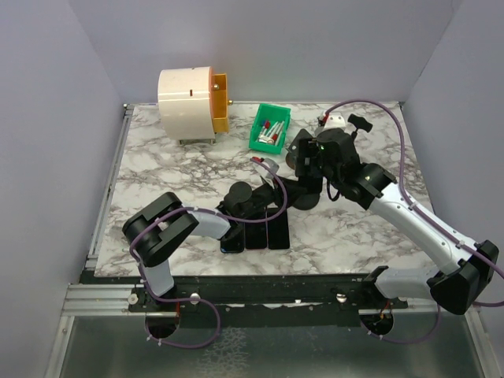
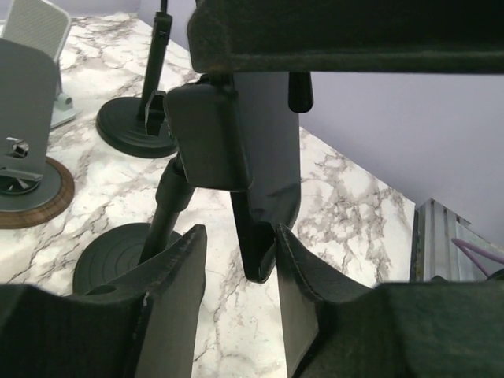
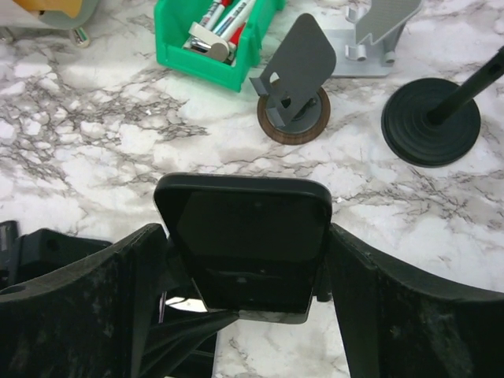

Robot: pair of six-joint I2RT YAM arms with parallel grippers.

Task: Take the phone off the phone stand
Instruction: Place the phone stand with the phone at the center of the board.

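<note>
one marble surface (image 1: 157,173) carries everything. biggest item on it is the white-and-orange drum (image 1: 189,94) at back left, then the green bin (image 1: 269,130) w/ markers, then three dark slabs (image 1: 256,232), prob spare phones, lying flat near the middle. i need none of those.

both my arms meet at centre over the phone stand (image 2: 203,130): black disc base, thin stem, clamp head on top. the phone (image 3: 240,220) stands upright in that clamp, screen dark, its lower end tucked into the cradle as far as i can see.

right pincer (image 3: 246,244) is set wide and pinching the phone by its two long edges, a finger pressed on each side near the top. left pincer (image 2: 236,236) is partly spread, straddling the part that hangs below the clamp. marble shows btwn one finger and that part, so it grips nothing.

progress imo: grasp done, extraction not. the phone isn't off the stand yet. left to do: draw it up and clear of the clamp w/ the right arm, prob w/ the left bracing the stand, then carry it away.
</note>
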